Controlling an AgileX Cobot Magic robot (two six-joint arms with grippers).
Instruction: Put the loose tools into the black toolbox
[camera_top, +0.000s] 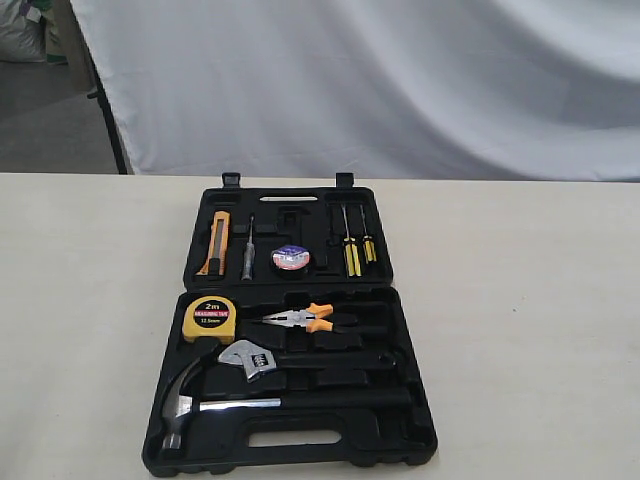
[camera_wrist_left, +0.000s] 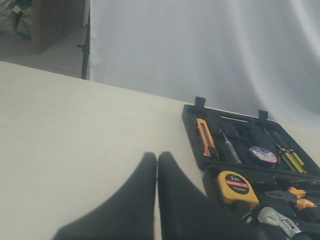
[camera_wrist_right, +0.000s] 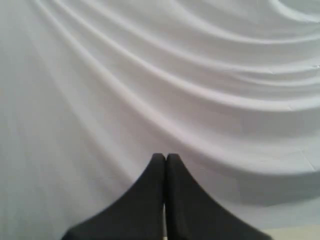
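A yellow tape measure (camera_top: 209, 318) lies just beside orange-sleeved pliers (camera_top: 300, 319), an orange knife (camera_top: 218, 243) farther back.

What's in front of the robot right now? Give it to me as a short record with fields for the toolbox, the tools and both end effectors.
toolbox: black toolbox lies open on the table
near half: hammer, wrench, tape measure, pliers
far half: tape roll, utility knife, screwdrivers
tools outside the case: none visible
left end effector: shut, holding nothing
right end effector: shut, holding nothing, facing the white cloth
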